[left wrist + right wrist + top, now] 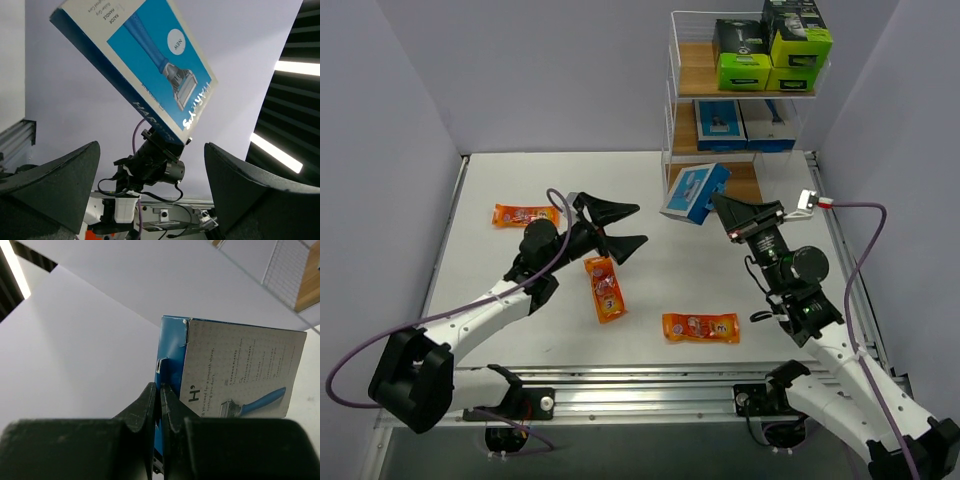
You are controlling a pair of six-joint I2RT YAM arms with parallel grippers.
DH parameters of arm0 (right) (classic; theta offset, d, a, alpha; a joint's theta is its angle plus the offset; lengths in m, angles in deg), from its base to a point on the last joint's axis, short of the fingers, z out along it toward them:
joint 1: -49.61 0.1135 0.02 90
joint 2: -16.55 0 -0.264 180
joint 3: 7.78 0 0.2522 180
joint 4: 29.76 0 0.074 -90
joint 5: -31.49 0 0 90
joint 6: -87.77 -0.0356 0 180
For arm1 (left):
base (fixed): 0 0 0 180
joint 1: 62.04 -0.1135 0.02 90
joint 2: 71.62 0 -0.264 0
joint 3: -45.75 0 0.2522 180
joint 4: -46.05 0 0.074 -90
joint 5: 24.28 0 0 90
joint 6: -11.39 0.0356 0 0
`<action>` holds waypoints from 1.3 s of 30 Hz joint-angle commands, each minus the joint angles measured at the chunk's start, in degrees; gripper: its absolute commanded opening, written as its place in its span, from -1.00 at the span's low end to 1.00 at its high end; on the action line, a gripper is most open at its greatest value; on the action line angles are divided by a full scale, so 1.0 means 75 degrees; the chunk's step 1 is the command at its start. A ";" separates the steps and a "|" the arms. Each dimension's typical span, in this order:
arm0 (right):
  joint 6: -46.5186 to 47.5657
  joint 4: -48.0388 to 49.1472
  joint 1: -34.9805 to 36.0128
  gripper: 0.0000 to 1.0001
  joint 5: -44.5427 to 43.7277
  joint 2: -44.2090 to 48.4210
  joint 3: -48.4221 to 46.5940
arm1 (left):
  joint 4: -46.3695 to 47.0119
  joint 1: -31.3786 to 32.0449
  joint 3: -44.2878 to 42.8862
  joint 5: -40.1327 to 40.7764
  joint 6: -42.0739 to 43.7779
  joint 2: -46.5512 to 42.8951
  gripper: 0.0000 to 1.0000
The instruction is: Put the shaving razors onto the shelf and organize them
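well, starting at the left, one orange packet (pixel 525 214) lies flat on the bench (pixel 500 175). just beside it the left end effector (pixel 638 225) hangs with its jaws spread wide, holding nothing. a second orange packet (pixel 605 288) lies below those jaws, and a third orange packet (pixel 700 327) sits nearer the front edge. further right the blue razor box (pixel 695 192) is up in the air and tilted. the right end effector (pixel 719 205) is closed tight on its thin edge, just in front of the lowest board of the shelf (pixel 692 68). the upper boards carry green-and-black boxes (pixel 743 55) and more blue boxes (pixel 720 122). my worry is that so slim a pinch lets the box swing or slip. a tilted corner could also catch the white wire frame and twist the box loose before it lands.
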 commanded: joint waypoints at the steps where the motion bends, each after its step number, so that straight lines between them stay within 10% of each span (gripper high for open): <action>1: 0.0684 0.1323 0.0619 -1.00 -0.0395 -0.0198 -0.0306 | 0.0794 0.0430 -0.0531 0.0267 -0.0713 0.0309 0.88; 36: 0.0429 0.1512 0.1675 -1.00 -0.0606 0.0807 0.1087 | 0.0795 0.1416 -0.0578 0.2259 -0.0866 0.0884 0.99; 39: 0.0393 0.0951 0.1687 -1.00 -0.0606 0.1171 0.1322 | 0.0760 0.1240 -0.0485 0.2318 -0.0702 0.0685 0.68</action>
